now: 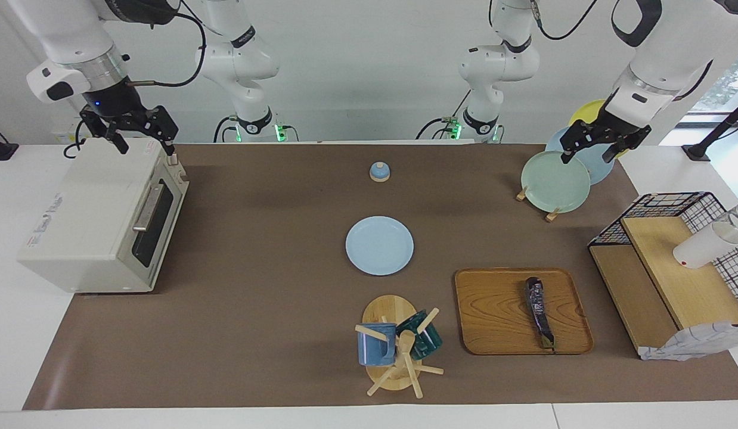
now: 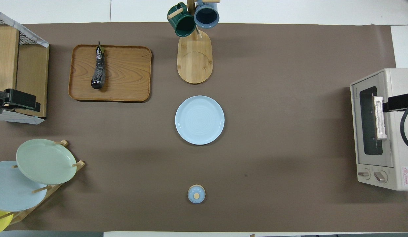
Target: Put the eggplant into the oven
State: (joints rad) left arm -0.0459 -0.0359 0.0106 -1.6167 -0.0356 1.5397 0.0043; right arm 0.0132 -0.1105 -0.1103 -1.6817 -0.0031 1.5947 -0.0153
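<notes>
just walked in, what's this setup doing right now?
Nothing is being handled yet. The eggplant lies on the wooden tray, toward the left arm's end of the table. The oven sits at the right arm's end with its door shut. The right gripper hangs open over the oven's top; the left gripper hangs open over the wooden shelf unit. Neither holds anything.

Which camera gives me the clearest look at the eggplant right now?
The overhead view: the eggplant lies full length on the wooden tray, glossy skin and stem tip plain, nothing covering it. The facing view shows the eggplant unobstructed too, on the same tray, though at a slant.
</notes>
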